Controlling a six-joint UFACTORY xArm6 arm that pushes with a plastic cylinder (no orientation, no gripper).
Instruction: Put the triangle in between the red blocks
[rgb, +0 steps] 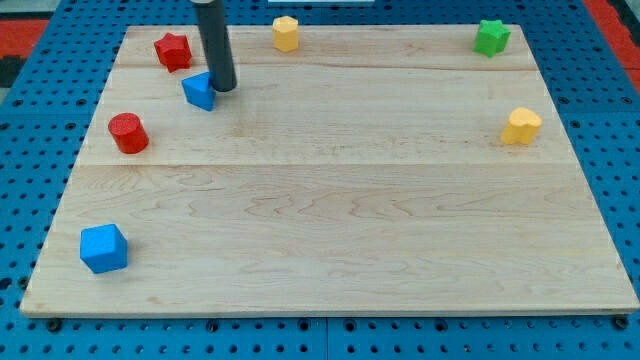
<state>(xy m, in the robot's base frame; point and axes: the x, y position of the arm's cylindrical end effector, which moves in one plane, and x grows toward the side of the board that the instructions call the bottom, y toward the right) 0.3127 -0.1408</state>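
My tip (224, 86) touches the right side of the blue triangle (199, 91). The triangle sits on the table (340, 220) to the right of the gap between the red star (172, 50) and red cylinder (128, 133). There is no claw, only a rod.

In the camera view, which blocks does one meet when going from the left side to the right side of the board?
blue cube → red cylinder → red star → blue triangle → yellow hexagon → green star → yellow heart
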